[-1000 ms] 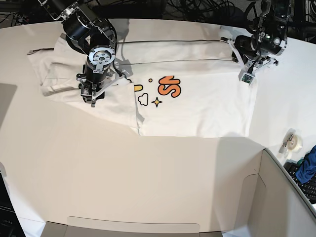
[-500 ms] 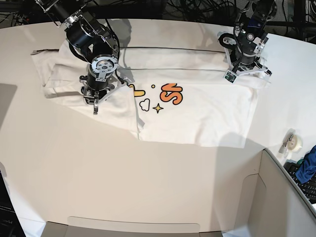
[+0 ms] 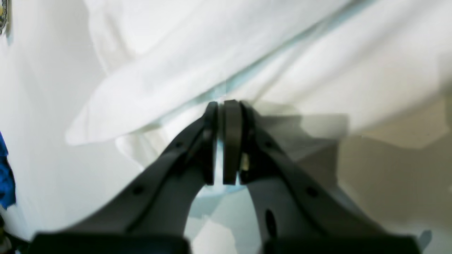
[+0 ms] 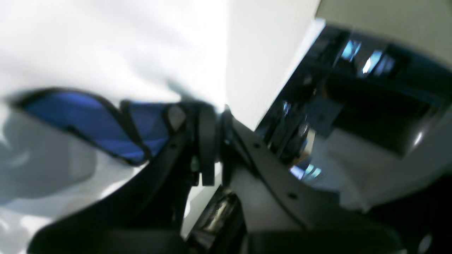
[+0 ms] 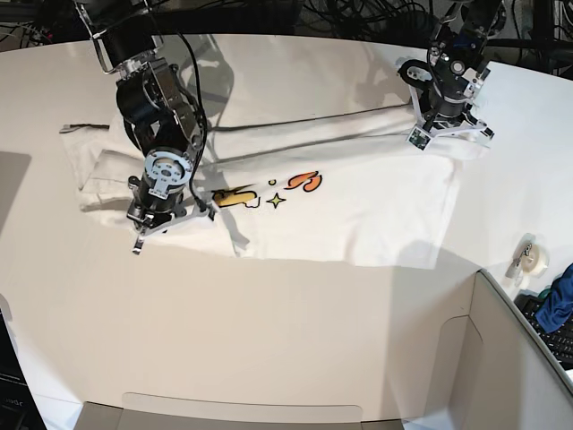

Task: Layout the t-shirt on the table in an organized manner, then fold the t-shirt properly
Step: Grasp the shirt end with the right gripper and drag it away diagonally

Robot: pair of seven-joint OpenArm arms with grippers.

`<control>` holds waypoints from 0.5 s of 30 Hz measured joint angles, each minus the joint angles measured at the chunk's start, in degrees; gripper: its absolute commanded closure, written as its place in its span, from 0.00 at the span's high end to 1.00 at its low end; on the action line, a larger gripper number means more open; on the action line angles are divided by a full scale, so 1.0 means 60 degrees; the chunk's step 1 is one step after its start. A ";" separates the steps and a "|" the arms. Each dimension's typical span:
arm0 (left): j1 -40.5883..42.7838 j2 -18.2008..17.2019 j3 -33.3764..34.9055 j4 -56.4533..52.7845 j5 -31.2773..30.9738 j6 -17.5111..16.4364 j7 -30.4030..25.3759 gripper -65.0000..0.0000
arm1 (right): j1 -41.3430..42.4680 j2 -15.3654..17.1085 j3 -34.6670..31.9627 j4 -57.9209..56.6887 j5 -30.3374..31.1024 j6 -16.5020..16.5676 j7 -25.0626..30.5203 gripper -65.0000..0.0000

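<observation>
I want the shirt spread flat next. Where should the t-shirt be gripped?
Grip the t-shirt at the two far corners of its doubled-over edge, coming from above. The folded layers there form a thick hem that pinches easily; the near edge lies flat against the table.

Grey box wall [image 5: 515, 358] fills the lower right corner. Just beyond its outer edge: tape roll [image 5: 532, 258], blue cloth [image 5: 557, 303], dark keyboard [image 5: 553, 336]. Far from the box, black cables [image 5: 358, 13] tangle against dark background. Light is even; soft shadow falls near the box.
</observation>
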 measured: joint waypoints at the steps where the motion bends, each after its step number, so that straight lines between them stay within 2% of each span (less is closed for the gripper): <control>1: 0.0000 0.0004 0.0000 0.0000 0.0007 -0.0025 -0.0025 0.05 | 0.0073 -0.0113 0.0244 0.0000 0.0007 -0.0004 0.0022 0.00; 6: 0.0011 0.0007 0.0000 -0.0011 0.0022 -0.0015 -0.0106 0.05 | 0.0317 -0.0204 0.0601 0.0000 0.0117 0.0029 0.0066 0.00; 15: 0.0025 -0.0084 0.0004 -0.0018 0.0011 -0.0018 -0.0146 0.05 | -0.0029 -0.0124 0.0197 -0.0004 -0.0025 0.0029 -0.0011 0.01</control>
